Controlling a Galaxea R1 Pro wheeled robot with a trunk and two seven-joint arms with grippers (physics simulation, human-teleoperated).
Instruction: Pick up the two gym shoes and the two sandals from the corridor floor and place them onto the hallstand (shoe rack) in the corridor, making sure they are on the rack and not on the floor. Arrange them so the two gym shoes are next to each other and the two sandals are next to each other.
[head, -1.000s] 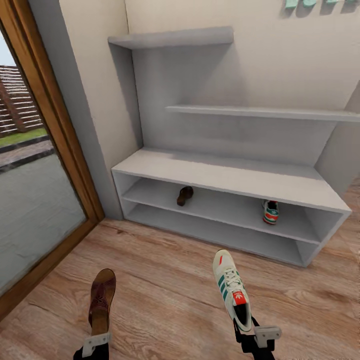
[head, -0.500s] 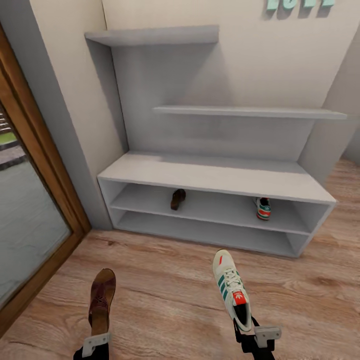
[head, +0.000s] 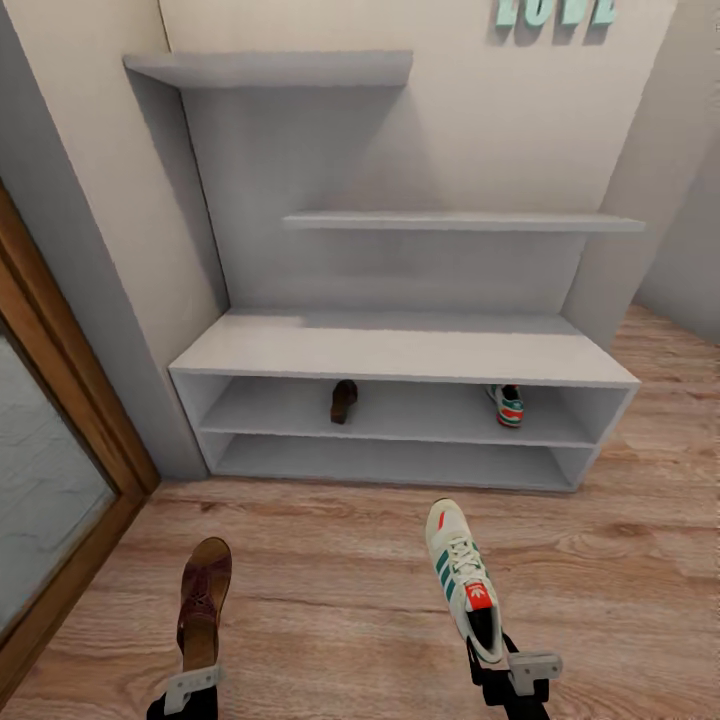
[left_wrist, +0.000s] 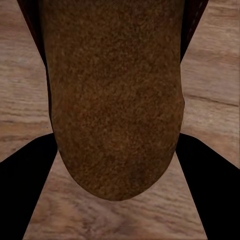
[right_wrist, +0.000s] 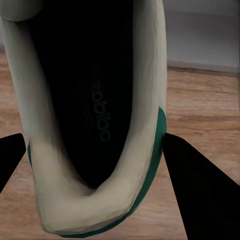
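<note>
My left gripper (head: 193, 682) is shut on the heel of a brown sandal (head: 204, 598), held above the corridor floor (head: 330, 560); in the left wrist view the sandal (left_wrist: 115, 100) sits between the dark fingers (left_wrist: 25, 192). A white gym shoe (head: 463, 580) with green stripes is clamped by its heel in my right gripper (head: 505, 668), and the right wrist view looks into the gym shoe's (right_wrist: 95, 115) opening. Ahead stands the pale grey hallstand (head: 400, 352). Its upper slot holds the other sandal (head: 343, 400) left of centre and the other gym shoe (head: 508, 405) far to the right.
A wood-framed glass door (head: 60, 450) runs along the left. Stepped wall shelves (head: 460, 222) rise above the bench, with teal letters (head: 555, 10) on the wall. A wall corner (head: 650, 200) stands at the right, with plank flooring between me and the rack.
The whole head view has shifted: the hallstand now sits more centred and square-on, and less of the door shows. Both held shoes stay where they were in the grippers.
</note>
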